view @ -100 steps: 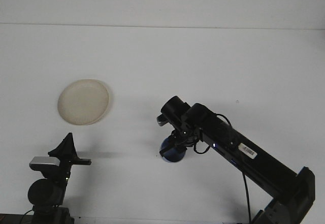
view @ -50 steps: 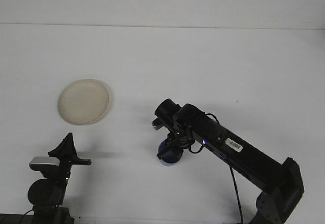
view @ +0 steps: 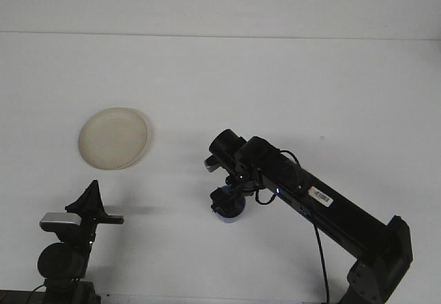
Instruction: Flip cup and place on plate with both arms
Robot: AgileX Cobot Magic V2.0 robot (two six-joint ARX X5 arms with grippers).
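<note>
A cream round plate point(view: 113, 138) lies on the white table at the left. A dark blue cup point(view: 227, 211) sits near the table's middle front, mostly hidden beneath my right gripper point(view: 226, 199), which comes down on it from above. Only the cup's lower blue edge shows, so I cannot tell which way up it stands. The right arm point(view: 310, 197) stretches in from the lower right corner. My left gripper point(view: 89, 204) rests low at the front left, pointing up, well apart from both plate and cup.
The table's far edge point(view: 220, 34) runs across the top against a pale wall. A black cable point(view: 322, 256) hangs under the right arm.
My right arm has shifted slightly left and lowered over the cup, so less of the blue cup shows now. The left arm and the plate have not moved.
</note>
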